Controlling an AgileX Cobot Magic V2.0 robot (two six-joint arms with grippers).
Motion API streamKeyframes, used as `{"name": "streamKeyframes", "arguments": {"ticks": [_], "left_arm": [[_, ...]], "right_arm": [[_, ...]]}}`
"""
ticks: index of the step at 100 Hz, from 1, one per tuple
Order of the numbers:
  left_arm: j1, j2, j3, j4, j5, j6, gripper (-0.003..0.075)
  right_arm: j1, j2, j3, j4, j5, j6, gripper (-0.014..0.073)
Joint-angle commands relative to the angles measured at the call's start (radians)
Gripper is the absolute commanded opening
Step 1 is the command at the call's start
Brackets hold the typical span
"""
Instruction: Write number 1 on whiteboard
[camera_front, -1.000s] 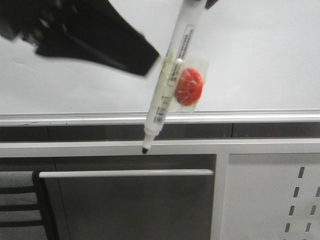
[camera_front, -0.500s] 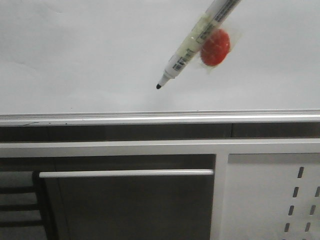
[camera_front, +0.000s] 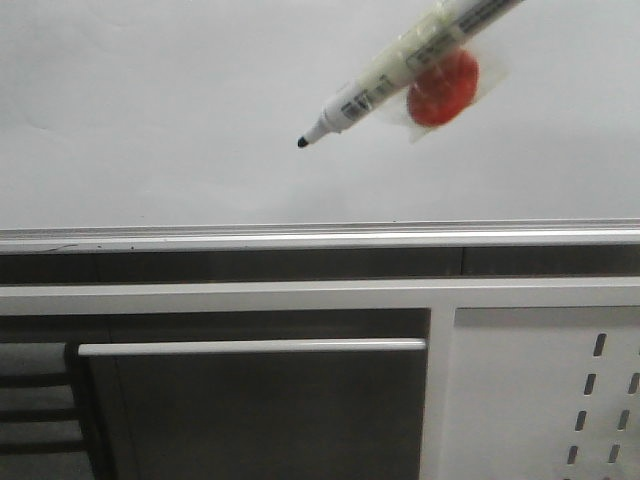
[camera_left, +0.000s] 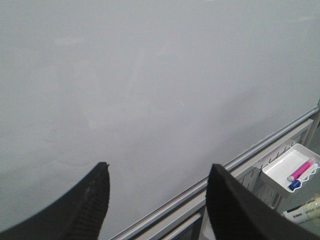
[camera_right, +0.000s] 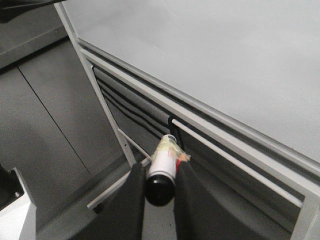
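The whiteboard (camera_front: 150, 110) fills the upper half of the front view, with its silver rail (camera_front: 300, 236) below. It is plain, and no number 1 shows on it in any view. A white marker (camera_front: 400, 62) with a red disc (camera_front: 443, 88) taped to it slants in from the upper right. Its black tip (camera_front: 302, 143) hangs in front of the board; I cannot tell if it touches. My right gripper (camera_right: 160, 172) is shut on the marker (camera_right: 165, 160) near its black end cap. My left gripper (camera_left: 159, 167) is open and empty, facing the whiteboard (camera_left: 150, 75).
A white metal panel with slot holes (camera_front: 520, 400) stands below the rail at the right. A horizontal bar (camera_front: 250, 347) crosses the dark panel beneath. In the left wrist view a white tray (camera_left: 280, 172) holds a pink and a blue marker, with another pen (camera_left: 305, 210) nearby.
The marker swung from pointing down over the rail to slanting across the board, its tip rising and moving slightly right. The dark left arm left the front view.
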Motion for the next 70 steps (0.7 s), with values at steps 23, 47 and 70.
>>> {"name": "streamKeyframes", "arguments": {"ticks": [23,47,70], "left_arm": [[0.000,-0.008,-0.026,-0.060,-0.078,-0.011,0.0385],[0.000,-0.007,0.004,-0.068,-0.122,-0.011,0.0385],[0.000,-0.007,0.022,-0.070,-0.143,-0.011,0.0385]], "right_arm": [[0.000,-0.027,-0.026,-0.073,-0.223,-0.016,-0.0039],[0.000,-0.025,0.008,-0.144,-0.266,-0.016,-0.0039],[0.000,-0.023,0.076,-0.181,-0.401,-0.016,-0.0039]]}}
